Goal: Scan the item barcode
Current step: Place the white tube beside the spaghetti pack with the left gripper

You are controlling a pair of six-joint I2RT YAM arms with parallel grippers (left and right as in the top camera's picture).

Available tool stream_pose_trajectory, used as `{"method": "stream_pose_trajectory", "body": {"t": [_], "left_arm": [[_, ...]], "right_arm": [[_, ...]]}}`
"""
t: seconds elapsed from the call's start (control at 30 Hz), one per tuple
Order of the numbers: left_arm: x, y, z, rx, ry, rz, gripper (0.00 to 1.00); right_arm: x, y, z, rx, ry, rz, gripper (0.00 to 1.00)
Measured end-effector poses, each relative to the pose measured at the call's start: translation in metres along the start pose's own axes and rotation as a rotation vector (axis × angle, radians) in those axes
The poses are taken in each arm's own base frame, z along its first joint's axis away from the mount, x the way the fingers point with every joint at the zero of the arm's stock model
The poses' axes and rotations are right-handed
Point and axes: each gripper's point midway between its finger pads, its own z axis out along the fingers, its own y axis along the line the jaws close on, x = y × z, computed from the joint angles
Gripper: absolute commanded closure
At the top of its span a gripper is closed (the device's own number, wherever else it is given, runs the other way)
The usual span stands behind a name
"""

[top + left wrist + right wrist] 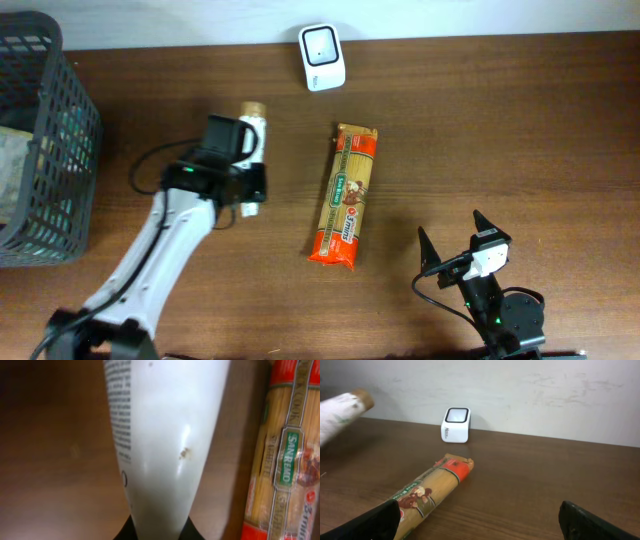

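— Left gripper [250, 185]?
— Clenched on tube [165, 435], near its lower end. Tan cap toward wall. Pasta [346, 195] just right of it.
— Right gripper [452, 238]?
— Spread wide, holding nothing. Raised at front right, apart from pasta.
— Scanner [322, 57]?
— Upright at back edge, beyond pasta. Basket [60, 150] far left.

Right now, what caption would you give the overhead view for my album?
The left tool grips a white tube beside a spaghetti packet, scanner beyond them, right tool open.
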Motion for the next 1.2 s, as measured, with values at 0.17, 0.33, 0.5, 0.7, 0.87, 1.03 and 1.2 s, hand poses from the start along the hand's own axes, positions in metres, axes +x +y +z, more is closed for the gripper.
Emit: {"method": "stream_pose_trajectory", "body": {"t": [0.17,0.33,0.5,0.7,0.87,1.03,1.2], "left_arm": [[0.058,-0.079,0.068,0.063,0.131,0.148,1.00],[0.066,-0.098,0.073,0.077,0.126,0.191,0.54],[0.060,-0.101,0.069,0.080,0.117,0.180,0.13],[-0.033,-0.120,-0.035,0.093,-0.056,0.239,0.01],[-0.117,-0.048,-0.165,0.038,-0.421,0.171,0.01],[-0.153,0.127,-0.276,-0.274,-0.745,-0.124,0.01],[-0.132,0.243,-0.329,-0.535,-0.851,-0.332,0.01]], "right_arm": [[0.000,0.000,0.000,0.001,0.000,-0.001,0.01],[0.000,0.000,0.000,0.001,0.000,-0.001,0.01],[0.000,0.000,0.000,0.000,0.000,-0.001,0.01],[0.000,0.000,0.000,0.001,0.001,0.000,0.01],[0.000,0.000,0.000,0.000,0.001,-0.001,0.01],[0.000,0.000,0.000,0.000,0.001,-0.001,0.01],[0.000,0.000,0.000,0.001,0.001,0.000,0.01]]}}
